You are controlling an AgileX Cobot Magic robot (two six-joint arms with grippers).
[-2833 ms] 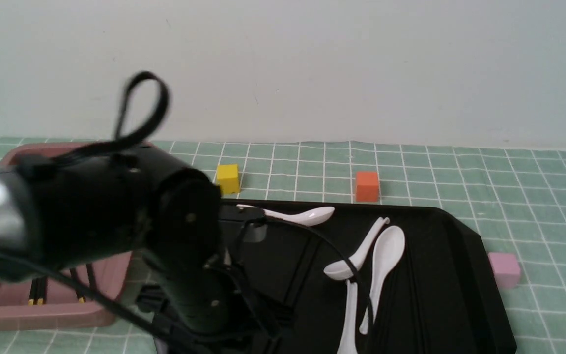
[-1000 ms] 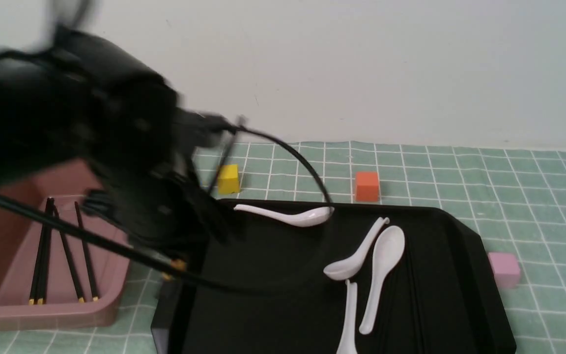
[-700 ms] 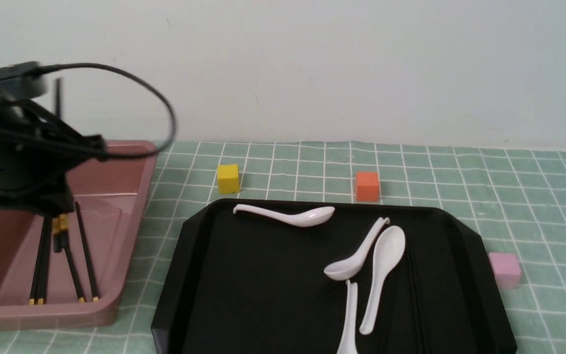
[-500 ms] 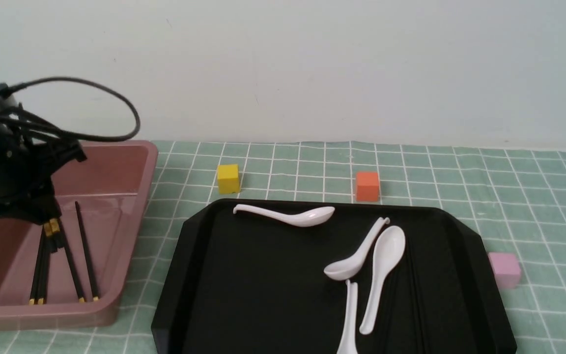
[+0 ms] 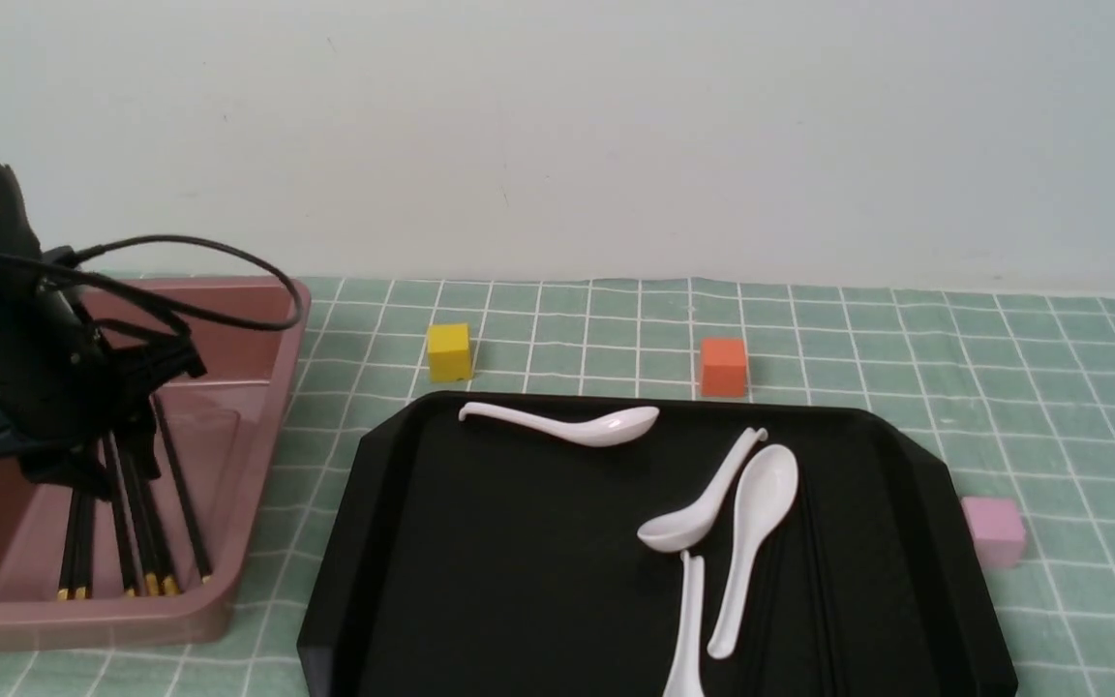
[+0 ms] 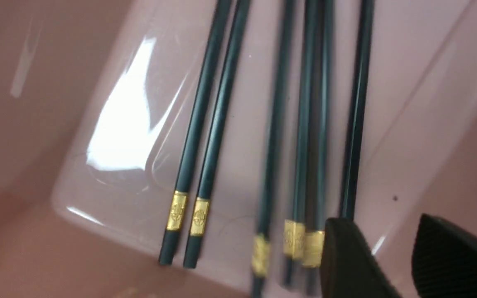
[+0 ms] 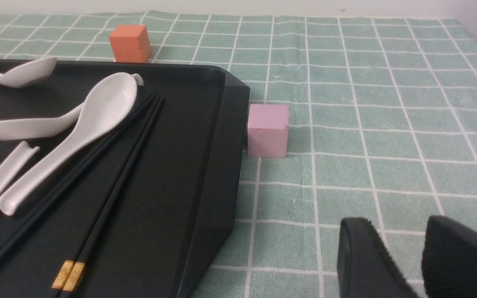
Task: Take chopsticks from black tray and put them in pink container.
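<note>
- Six chopsticks (image 6: 220, 103) lie side by side on the floor of the pink container (image 5: 83, 620). Their long axes run from its near edge to its far edge, gold ends nearest.
- At least two more (image 7: 116, 190) lie along the black tray's (image 7: 222, 165) right edge, pointing the same way, close against a spoon (image 7: 97, 111).
- The left gripper (image 6: 387, 231) hangs low over the container's sticks, jaws parted and empty.
- The right gripper (image 7: 418, 248), beyond the tray's right edge, shows a narrow empty gap.
- Risk: the flat, thin sticks may slip from the jaws, or the spoon may be dragged along.

Black left arm (image 5: 6, 339), looping cable (image 5: 180, 238) (fingers (image 6: 346, 256) black, rounded).
</note>
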